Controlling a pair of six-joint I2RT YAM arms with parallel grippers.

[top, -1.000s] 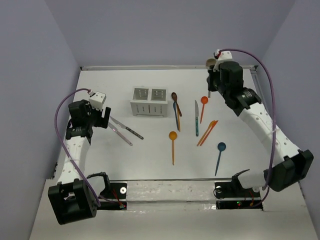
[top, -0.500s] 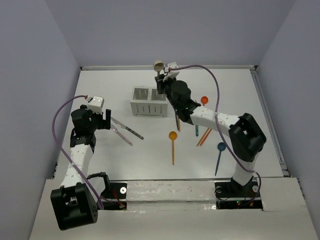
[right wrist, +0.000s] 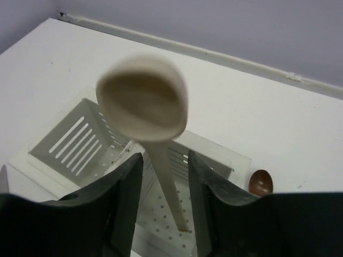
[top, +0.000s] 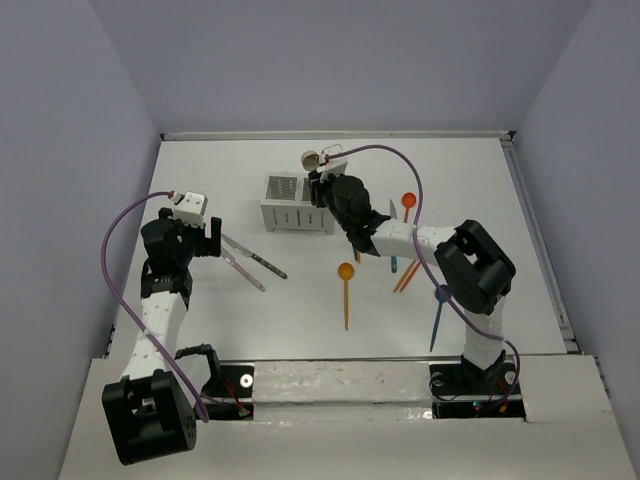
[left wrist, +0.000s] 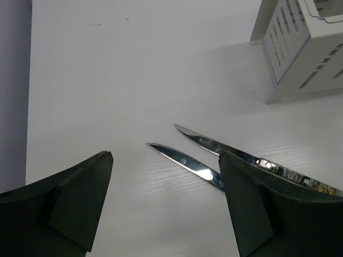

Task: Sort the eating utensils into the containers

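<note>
Right side: cream long-handled plastic spoon [right wrist: 143,99] stands near upright, bowl up. Its handle tip is down on the perforated floor of the small white slotted two-compartment caddy [top: 297,215]. Seen from overhead it is in the right-hand compartment. Right end effector [right wrist: 165,160] straddles the handle with its jaws parted. A sliver of gap shows on each side, so the spoon looks loose, not pinched.

Handling, by judgement: light, stiff, smooth, thin in the handle. The bowl makes it top-heavy on end, and the caddy is the shorter, so it should lean on a wall. Best hold is mid-handle, across the narrow width.

Left side: left end effector [left wrist: 165,158] hangs wide open with nothing in it. It is just short of two steel-bladed table knives [left wrist: 211,143] lying side by side, flat on the white tabletop [left wrist: 107,64], left of the caddy. The blades are glossy and probably slick; the handles are the safer hold.

Caddy contents: only the cream spoon seen. The left compartment looks bare, though its depths are partly hidden. An orange spoon [top: 346,272] and a dark blue spoon [top: 443,293] lie loose to the right.
</note>
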